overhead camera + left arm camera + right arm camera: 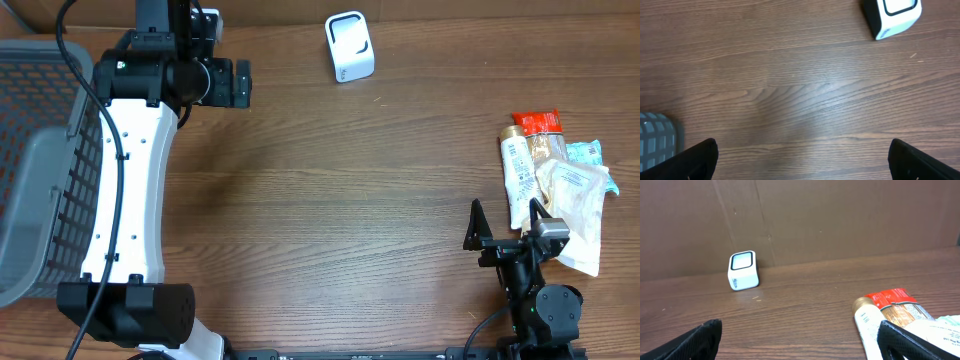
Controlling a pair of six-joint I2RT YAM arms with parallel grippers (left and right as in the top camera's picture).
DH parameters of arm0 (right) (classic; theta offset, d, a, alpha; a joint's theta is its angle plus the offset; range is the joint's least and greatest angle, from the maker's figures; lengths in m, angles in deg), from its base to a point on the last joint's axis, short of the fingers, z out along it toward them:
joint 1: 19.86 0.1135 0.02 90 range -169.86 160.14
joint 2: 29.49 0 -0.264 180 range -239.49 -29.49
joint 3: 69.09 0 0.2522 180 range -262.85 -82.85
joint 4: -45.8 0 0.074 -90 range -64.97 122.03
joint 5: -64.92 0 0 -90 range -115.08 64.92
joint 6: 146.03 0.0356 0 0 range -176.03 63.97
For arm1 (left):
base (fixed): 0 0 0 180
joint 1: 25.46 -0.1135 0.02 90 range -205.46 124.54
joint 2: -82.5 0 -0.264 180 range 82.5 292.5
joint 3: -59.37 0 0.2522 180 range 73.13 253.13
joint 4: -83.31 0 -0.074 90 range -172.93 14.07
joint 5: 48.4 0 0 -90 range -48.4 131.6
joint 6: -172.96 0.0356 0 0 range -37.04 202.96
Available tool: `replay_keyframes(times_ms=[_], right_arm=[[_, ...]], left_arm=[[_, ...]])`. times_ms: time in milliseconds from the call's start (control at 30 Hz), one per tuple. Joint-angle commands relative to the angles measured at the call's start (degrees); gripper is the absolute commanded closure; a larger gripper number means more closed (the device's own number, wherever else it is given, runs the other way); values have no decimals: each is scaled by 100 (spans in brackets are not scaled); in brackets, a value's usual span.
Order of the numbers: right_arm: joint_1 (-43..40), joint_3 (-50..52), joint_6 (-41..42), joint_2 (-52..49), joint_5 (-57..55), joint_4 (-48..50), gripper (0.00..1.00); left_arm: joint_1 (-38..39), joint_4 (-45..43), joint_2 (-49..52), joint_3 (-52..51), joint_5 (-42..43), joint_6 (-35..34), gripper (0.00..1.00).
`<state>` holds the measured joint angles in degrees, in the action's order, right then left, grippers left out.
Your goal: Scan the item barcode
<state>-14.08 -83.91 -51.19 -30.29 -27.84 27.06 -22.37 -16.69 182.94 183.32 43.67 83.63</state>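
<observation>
**Both tools spread wide, nothing held**

Above the far left of the desk [330, 200]: left tool [243, 83], jaws as far apart as possible, nothing between them and nothing touched. In the left wrist view, two dark fingertips [697, 162] at the lower corners, with bare wood grain between them. Along the left edge of the desk, beside the white arm: grey basket [35, 150].

Near the front right: right tool [507, 218], likewise fully spread and empty. Just beside the heap of items; touching or not, impossible to tell from above.

At the right edge of the desk, well apart from the scanner: the items, in a close heap.
- Cream tube [516, 175], lying flat, brown cap toward the back.
- Red pouch [537, 122], at the far end of the heap.
- Teal packet [585, 153], to the right of the tube.
- White packet [578, 205], nearest the right tool.

Print on all of them too small to read.

At the back of the desk, right of centre: white scanner [350, 47], upright and alone, with a dark-rimmed window on its upper face. Behind it, a brown cardboard wall [840, 220].
</observation>
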Motion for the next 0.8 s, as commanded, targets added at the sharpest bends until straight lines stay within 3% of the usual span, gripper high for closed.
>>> replay_keyframes(times_ms=[0,500,767], right_arm=[[37,59,-20,63,48,35,0],[37,59,-20,63,50,35,0],[37,59,-20,63,50,35,0]], left_arm=[[175,-4,-125,70,-15,107,0],[369,-2,-1154,52,-15,109,1],[369,-7,-1733,-258,-778,111,0]])
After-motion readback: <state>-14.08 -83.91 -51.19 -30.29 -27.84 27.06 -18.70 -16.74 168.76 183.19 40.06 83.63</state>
